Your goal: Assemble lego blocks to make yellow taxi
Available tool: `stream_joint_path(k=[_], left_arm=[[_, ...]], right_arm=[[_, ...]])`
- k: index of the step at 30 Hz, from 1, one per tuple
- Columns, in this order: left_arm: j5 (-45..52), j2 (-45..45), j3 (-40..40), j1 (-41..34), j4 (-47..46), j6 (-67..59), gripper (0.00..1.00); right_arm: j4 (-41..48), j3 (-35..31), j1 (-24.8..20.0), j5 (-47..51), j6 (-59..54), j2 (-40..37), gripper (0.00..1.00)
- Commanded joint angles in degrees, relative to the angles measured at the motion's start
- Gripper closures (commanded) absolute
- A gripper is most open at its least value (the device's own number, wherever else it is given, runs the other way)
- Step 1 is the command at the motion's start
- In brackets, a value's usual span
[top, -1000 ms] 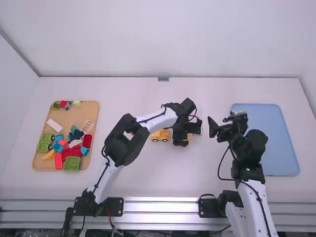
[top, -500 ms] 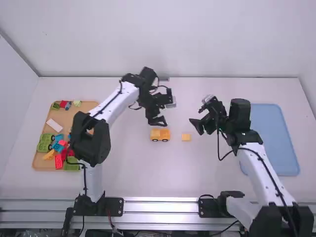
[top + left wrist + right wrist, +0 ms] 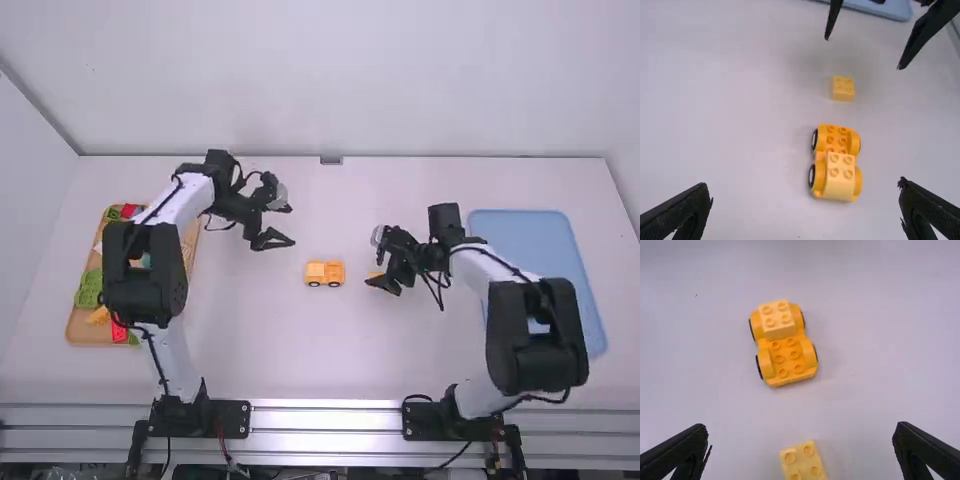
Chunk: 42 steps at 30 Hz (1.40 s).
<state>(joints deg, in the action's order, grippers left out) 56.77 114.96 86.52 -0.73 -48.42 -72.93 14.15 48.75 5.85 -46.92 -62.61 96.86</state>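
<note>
Nearest along the white bench point(image 3: 330, 370), the blue tray point(image 3: 545, 240) starts closer in than the yellow wheeled base point(image 3: 331, 280), which serves as the landmark, and lies well to its right, running back past it. The wooden tray point(image 3: 82, 334) is well to the base's left, partly under the left arm. Toward its near end sits a red brick point(image 3: 119, 332), with a green wheeled base point(image 3: 88, 290) a little farther back; both are left of the yellow base.

Just to the right of the yellow base, a loose yellow block point(image 3: 843, 87) lies studs up on the bench, apart from it. The right gripper point(image 3: 380, 268) is low over that block, its fingers wide apart and clamped on nothing.

The yellow base itself stands upright on its wheels. A pale yellow block point(image 3: 841, 175) is stacked on its left end; the end facing the loose block has bare studs.

Farther back and to the left of the yellow base, the left gripper point(image 3: 290, 226) hangs above the bench, its fingers spread and holding nothing.
</note>
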Motion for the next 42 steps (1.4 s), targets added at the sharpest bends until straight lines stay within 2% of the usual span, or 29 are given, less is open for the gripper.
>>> stream_joint_path(k=[1, 5, 9, 12, 20, 24, 28, 31, 33, 35, 38, 42], left_arm=[[3.45, 0.22, -2.62, -0.57, 2.23, 5.29, 0.01], [5.86, 0.22, -7.32, -0.68, 5.55, -2.10, 0.01], [13.44, 0.22, -13.53, -0.70, 5.97, -17.20, 0.01], [14.91, 0.22, -17.00, -0.42, 8.04, -22.01, 0.01], [17.75, 0.22, -22.38, -1.68, 19.89, -14.71, 0.01], [17.20, 0.22, -23.98, -1.86, 20.61, -20.33, 0.01], [15.72, 0.22, -24.72, -2.40, 20.59, -19.17, 0.01], [12.83, 0.22, -24.76, -2.80, 22.21, -15.02, 0.01], [10.86, 0.22, -24.79, -3.17, 24.57, -10.47, 0.01], [10.58, 0.22, -24.76, -3.67, 25.18, -9.79, 0.01], [10.62, 0.22, -24.76, -4.28, 25.62, -10.67, 0.01], [9.70, 0.22, -25.00, -4.59, 28.92, -6.91, 0.01]], right_arm=[[0.98, 1.20, 0.07, -2.86, -7.19, 3.78, 0.01], [2.16, 1.22, -0.02, -4.44, -12.04, 8.20, 0.01], [2.99, 1.20, -2.56, -4.55, -15.37, 11.30, 0.06], [2.32, 1.20, -4.50, -6.03, -17.90, 13.60, 0.10], [-2.38, 1.22, -7.98, -10.10, -18.45, 19.74, 0.21], [-4.15, 1.20, -8.11, -10.10, -18.45, 21.27, 0.24], [-5.31, 1.46, -7.28, -9.60, -18.21, 21.29, 0.27], [-4.48, 2.71, -6.62, -8.68, -18.18, 21.66, 0.34], [-4.31, 4.66, -6.10, -8.31, -15.34, 22.93, 0.48], [-4.31, 5.92, -6.36, -8.09, -13.53, 24.06, 0.53], [-3.06, 7.28, -6.62, -8.33, -13.86, 25.49, 0.55], [3.08, 9.42, -6.73, -8.35, -18.45, 26.49, 0.58]])
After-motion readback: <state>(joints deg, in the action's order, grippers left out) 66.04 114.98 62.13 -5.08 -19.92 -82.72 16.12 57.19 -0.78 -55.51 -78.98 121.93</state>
